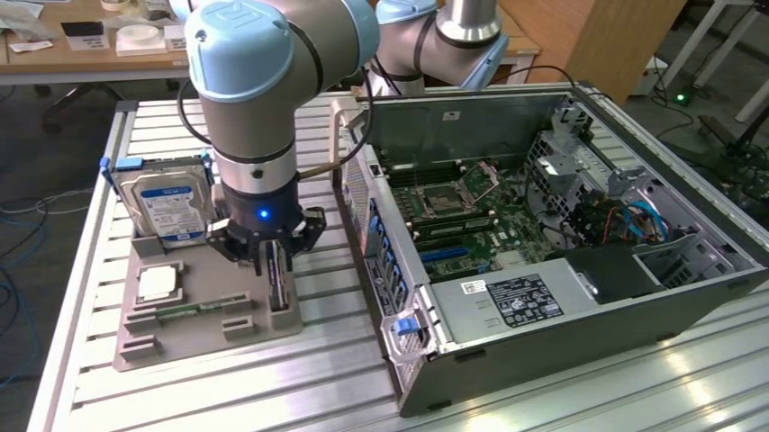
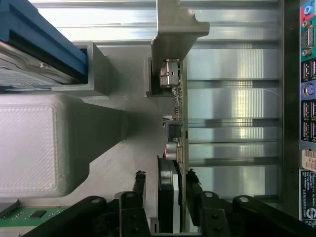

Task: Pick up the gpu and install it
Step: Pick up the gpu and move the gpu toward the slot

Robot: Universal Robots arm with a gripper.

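The table (image 1: 301, 387) was a bench of ribbed aluminium slats, its bright grooves running across from the exterior view's left toward its right. Directly on it, toward the exterior view's left, lay a flat grey holder (image 1: 198, 346) with raised slots and pockets moulded into its top. Just beside the holder, toward the exterior view's right, an open computer case (image 1: 565, 346) lay on its side with its inside facing up. A narrow strip of bare slats parted the two, and more bare slats showed in front of both.
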